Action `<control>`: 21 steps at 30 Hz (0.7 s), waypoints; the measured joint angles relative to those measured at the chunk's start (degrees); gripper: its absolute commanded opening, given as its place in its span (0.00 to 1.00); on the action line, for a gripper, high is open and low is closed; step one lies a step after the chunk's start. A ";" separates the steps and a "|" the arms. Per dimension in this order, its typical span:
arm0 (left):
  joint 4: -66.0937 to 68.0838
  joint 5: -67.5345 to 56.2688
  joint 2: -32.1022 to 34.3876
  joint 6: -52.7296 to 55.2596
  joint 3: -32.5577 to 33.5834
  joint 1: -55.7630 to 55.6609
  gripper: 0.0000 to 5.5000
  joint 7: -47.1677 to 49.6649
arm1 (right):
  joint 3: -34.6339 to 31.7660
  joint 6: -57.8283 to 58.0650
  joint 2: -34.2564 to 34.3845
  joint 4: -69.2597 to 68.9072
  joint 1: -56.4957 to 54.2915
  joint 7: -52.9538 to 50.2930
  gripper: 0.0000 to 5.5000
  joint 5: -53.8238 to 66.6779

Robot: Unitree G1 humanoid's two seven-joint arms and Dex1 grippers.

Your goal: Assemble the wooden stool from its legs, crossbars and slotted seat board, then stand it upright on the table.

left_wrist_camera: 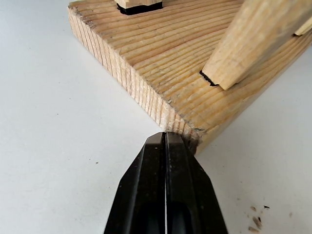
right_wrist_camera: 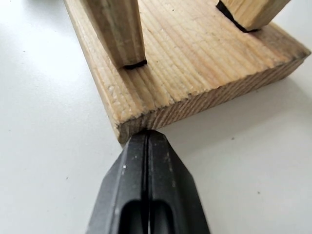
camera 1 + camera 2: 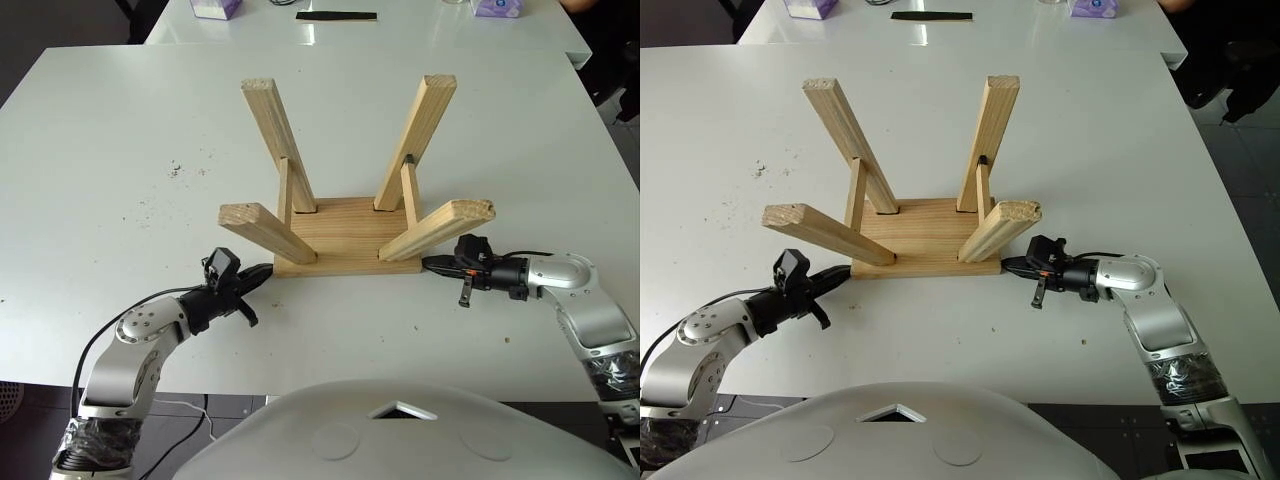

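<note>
We found the seat board (image 3: pixel 345 240) lying flat on the table (image 3: pixel 120 150), with four legs (image 3: pixel 275 125) and two crossbars (image 3: pixel 285 195) rising from it. The left gripper (image 3: pixel 266 269), jaws pressed together, met its near left corner. The right gripper (image 3: pixel 430 263), likewise closed, met its near right corner.

Leg (image 1: pixel 258 44) cut off, specks (image 3: pixel 176 170) too sm. to ID

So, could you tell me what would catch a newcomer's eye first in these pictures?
The wooden stool sits upside down in the middle of the white table, its seat board flat on it and its four legs splaying upward. The left gripper and right gripper, both shut, point their tips at the board's two near corners.
</note>
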 measured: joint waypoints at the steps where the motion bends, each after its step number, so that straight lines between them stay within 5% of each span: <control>1: -0.28 0.00 0.13 0.27 0.01 0.05 0.00 0.00 | -0.06 0.25 -0.06 -0.35 0.14 -0.12 0.00 0.00; 12: -10.35 -3.10 4.31 3.65 3.92 10.06 0.00 -2.19 | -3.66 3.96 -4.97 -12.22 9.25 1.49 0.00 3.24; 21: -25.62 -10.58 7.51 6.73 15.37 24.29 0.00 -4.12 | -16.43 9.45 -10.05 -28.63 23.33 3.07 0.00 12.65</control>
